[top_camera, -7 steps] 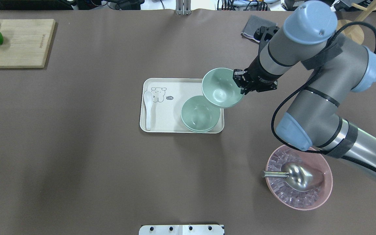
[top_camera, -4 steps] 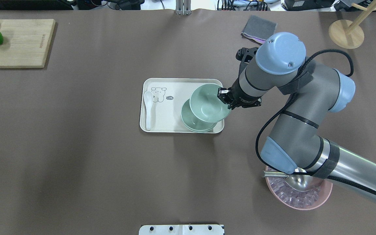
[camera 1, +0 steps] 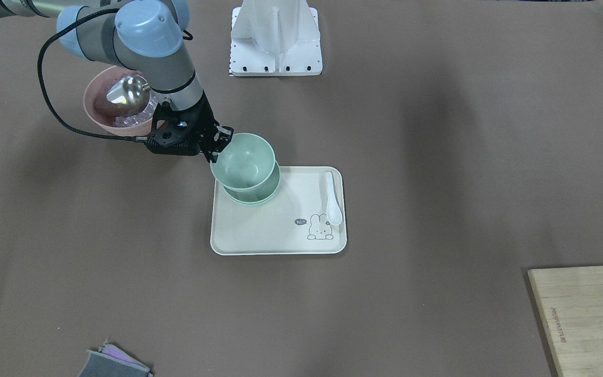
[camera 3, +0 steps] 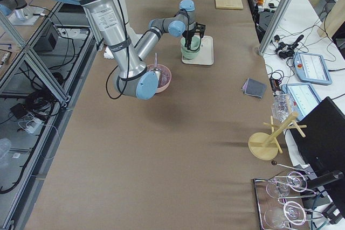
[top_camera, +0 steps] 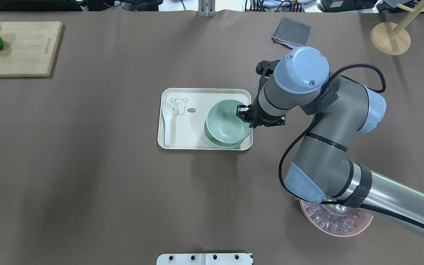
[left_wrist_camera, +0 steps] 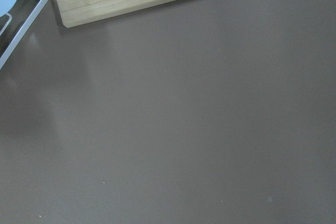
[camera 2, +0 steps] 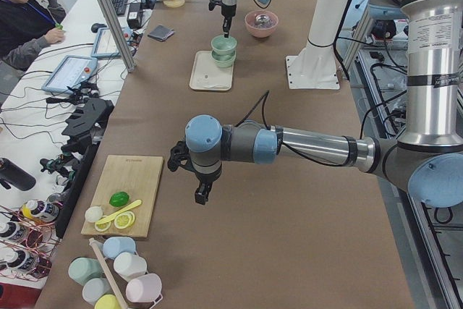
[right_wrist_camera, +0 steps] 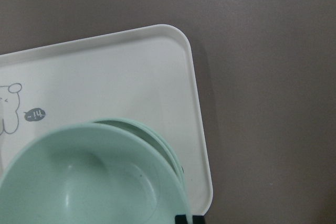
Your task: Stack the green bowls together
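Pinching rim of top green bowl, right claw clamped; likely light, stiff, slick. You grip rim, lower gently.

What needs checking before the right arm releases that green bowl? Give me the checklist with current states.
1. Right jaws clamped on the held bowl rim: ok.
2. Held bowl above the stacked bowls: ok, slightly offset.
3. Held bowl fully nested: not ok, its wall shows above the stack.
4. Stack inside the tray: ok.
5. Spoon apart from the stack: ok.
6. Left arm away from the tray: ok.
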Controlling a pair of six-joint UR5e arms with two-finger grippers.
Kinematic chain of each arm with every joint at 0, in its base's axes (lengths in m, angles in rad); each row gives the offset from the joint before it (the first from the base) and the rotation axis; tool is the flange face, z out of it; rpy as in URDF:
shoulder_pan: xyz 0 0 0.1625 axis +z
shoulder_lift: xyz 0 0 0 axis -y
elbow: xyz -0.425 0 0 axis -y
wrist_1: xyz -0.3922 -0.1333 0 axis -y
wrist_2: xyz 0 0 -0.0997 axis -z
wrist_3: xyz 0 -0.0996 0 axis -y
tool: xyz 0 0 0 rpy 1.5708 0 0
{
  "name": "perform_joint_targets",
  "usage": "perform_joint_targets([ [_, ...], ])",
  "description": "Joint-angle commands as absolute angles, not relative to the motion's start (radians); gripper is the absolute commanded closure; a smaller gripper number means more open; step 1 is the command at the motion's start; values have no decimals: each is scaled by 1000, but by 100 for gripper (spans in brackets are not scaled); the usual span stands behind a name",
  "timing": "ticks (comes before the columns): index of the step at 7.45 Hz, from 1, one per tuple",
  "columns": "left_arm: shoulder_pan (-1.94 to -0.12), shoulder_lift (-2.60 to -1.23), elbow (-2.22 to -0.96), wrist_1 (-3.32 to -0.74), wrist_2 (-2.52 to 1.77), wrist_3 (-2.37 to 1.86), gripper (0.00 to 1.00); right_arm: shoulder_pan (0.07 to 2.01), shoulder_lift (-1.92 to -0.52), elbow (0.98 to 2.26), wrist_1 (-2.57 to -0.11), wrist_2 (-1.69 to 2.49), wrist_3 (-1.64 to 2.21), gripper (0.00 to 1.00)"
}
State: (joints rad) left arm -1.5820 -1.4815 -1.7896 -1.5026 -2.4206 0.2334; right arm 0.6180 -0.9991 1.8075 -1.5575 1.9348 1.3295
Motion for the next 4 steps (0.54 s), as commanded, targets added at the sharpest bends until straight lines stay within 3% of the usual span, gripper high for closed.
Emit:
perform_joint_targets([
  [1, -1582, -1480, -1790, -1503, -2421, 233, 2, 607, -999, 1789, -1555, 1928, 1328, 100],
  [4, -1582, -1480, -1789, -1503, -2421, 233, 2, 601, -997, 1769, -1548, 1930, 1327, 100],
])
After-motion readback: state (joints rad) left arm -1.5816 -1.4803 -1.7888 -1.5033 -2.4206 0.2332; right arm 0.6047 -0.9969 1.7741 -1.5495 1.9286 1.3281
